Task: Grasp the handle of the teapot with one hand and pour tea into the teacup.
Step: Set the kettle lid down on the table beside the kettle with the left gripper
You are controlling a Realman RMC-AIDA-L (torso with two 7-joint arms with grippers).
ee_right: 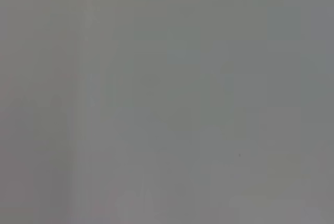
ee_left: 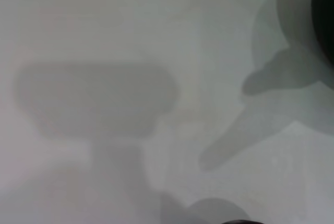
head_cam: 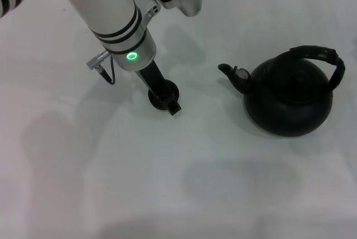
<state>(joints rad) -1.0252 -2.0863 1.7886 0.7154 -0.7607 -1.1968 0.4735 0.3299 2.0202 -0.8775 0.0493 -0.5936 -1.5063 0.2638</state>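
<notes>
The matte-black teapot (head_cam: 290, 100) stands upright on the white table at the right, its short spout (head_cam: 228, 72) pointing left. Its thick arched handle (head_cam: 321, 55) leans toward the pot's far right side, with nothing holding it. The small dark teacup (head_cam: 162, 95) sits left of centre, well apart from the spout. My left gripper (head_cam: 169, 102) comes down from the upper left right at the teacup and partly covers it. In the left wrist view only a dark curved edge of the teapot (ee_left: 324, 20) shows. The right gripper is out of view.
The white table (head_cam: 167, 183) stretches bare in front of the cup and the pot. My left arm's white forearm (head_cam: 111, 10), with a green ring light, slants over the table's far left. The right wrist view shows only a plain grey surface.
</notes>
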